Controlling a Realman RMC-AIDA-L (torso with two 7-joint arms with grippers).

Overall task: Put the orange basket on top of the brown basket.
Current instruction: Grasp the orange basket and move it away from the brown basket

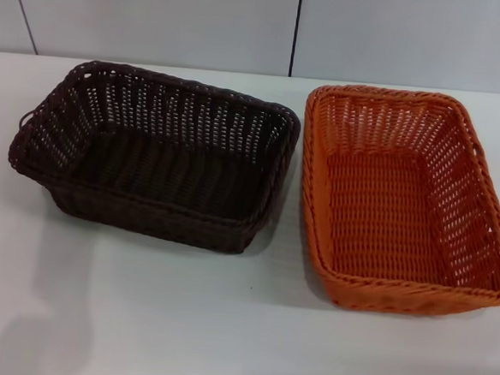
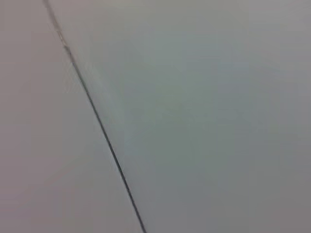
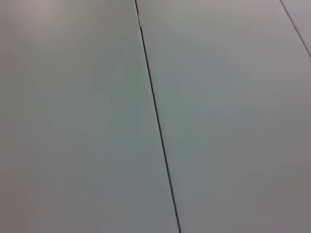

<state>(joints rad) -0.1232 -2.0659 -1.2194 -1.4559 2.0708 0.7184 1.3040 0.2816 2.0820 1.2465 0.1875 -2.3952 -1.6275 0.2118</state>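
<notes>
In the head view, the brown basket point(image 1: 153, 155) is sitting on the white table point(image 1: 138, 317), filling the left and centre-left of the frame. It is lying slightly turned, its near long side slanting down toward the right, and a loose loop of weave is sticking out at its left rim. The orange basket point(image 1: 408, 199) is sitting on the same table in the right half of the frame, upright and open side up, its long axis running from the upper centre toward the lower right. The two baskets are standing side by side: the orange rim's upper left corner is lying just beside the brown rim's upper right corner, and whether they are touching there cannot be told. Lower down, a wedge of bare table is opening between them. Neither basket is holding anything. So the orange basket is resting on the table to the right of the brown one, not on top of it.

Behind the table, pale wall panels point(image 1: 159, 18) are running across the top of the frame, split by dark seams.

Neither claw is showing in any view, so whether the left or right one is apart or together cannot be told. Each wrist view is showing only a pale panel point(image 2: 218, 121) crossed by a thin dark seam point(image 3: 155, 111).
</notes>
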